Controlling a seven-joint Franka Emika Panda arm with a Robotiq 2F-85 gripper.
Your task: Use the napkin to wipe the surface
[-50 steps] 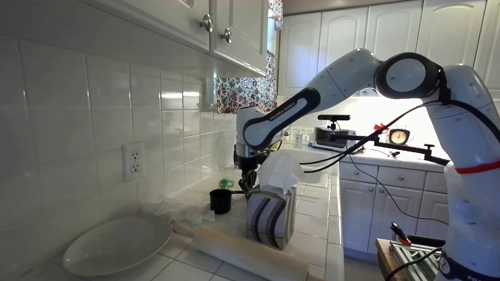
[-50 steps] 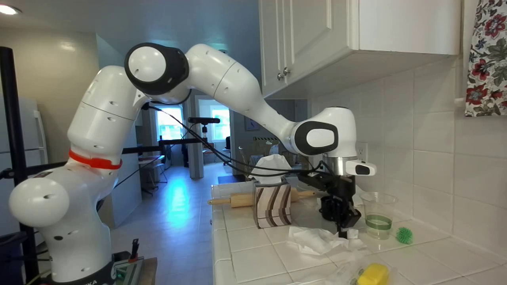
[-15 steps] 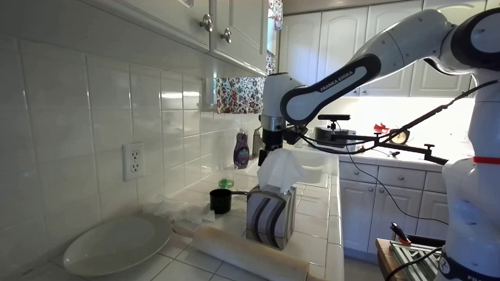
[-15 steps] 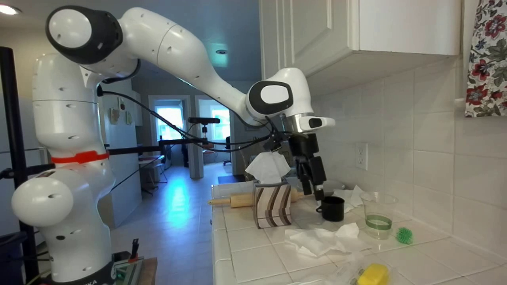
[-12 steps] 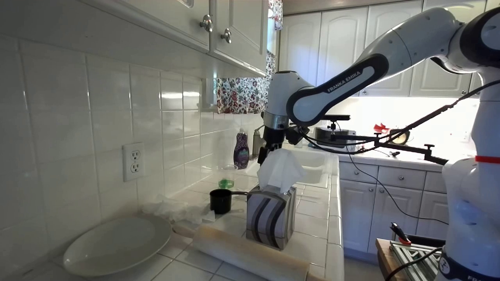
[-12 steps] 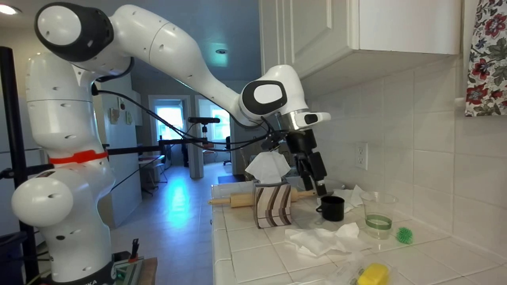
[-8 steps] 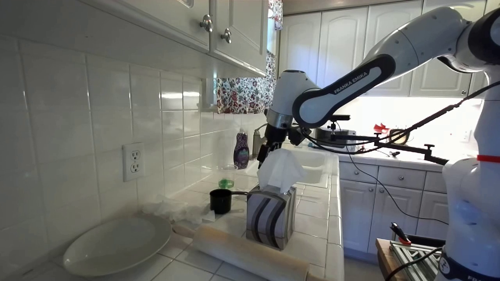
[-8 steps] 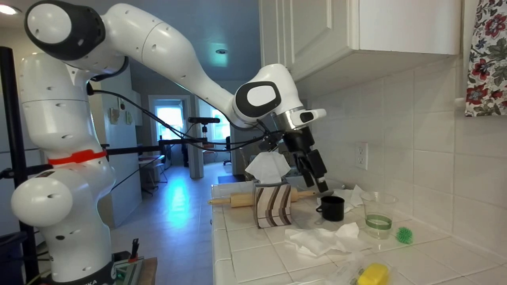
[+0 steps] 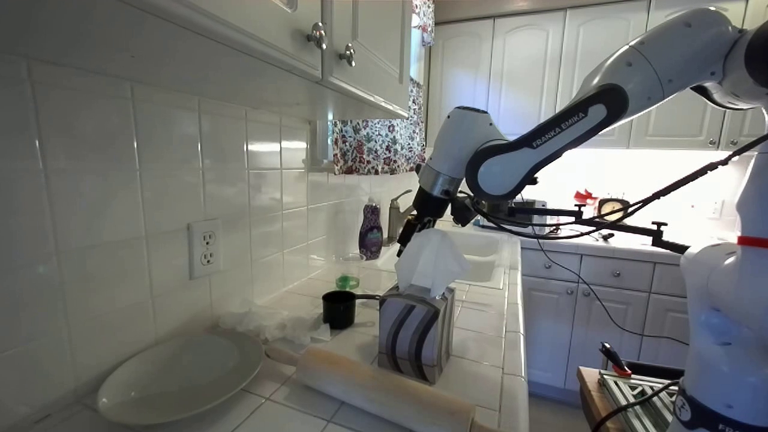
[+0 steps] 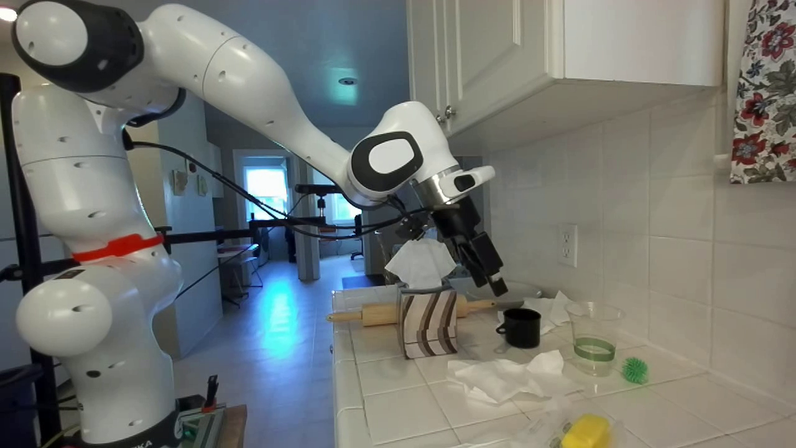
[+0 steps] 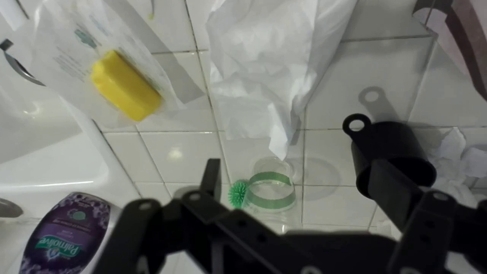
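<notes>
The napkin [image 10: 507, 378], a crumpled white sheet with one end peaked up, lies on the surface [image 10: 404, 410], a white tiled worktop. The wrist view shows the napkin [image 11: 266, 68] at top centre, beyond the fingers. No part of it can be made out in the exterior view where the tissue box stands in front. My gripper [image 10: 489, 285] hangs tilted above the worktop, beside the tissue box and over the black cup's area, well clear of the napkin. In the wrist view the gripper [image 11: 296, 165] is open, its fingers wide apart and nothing held between them.
A striped tissue box [image 9: 414, 336] and black cup [image 10: 521, 328] stand near the gripper. A clear tumbler [image 10: 595, 348], green spiky ball [image 10: 635, 370] and yellow block [image 10: 586, 431] lie farther along. A rolling pin [image 9: 384, 390], white dish [image 9: 180, 378] and crumpled paper [image 9: 276, 324] occupy the other end.
About three seconds ago the fingertips were down at the napkin. Since then the gripper has risen, drawn back towards the arm's base and tilted. The napkin stays put over the last second.
</notes>
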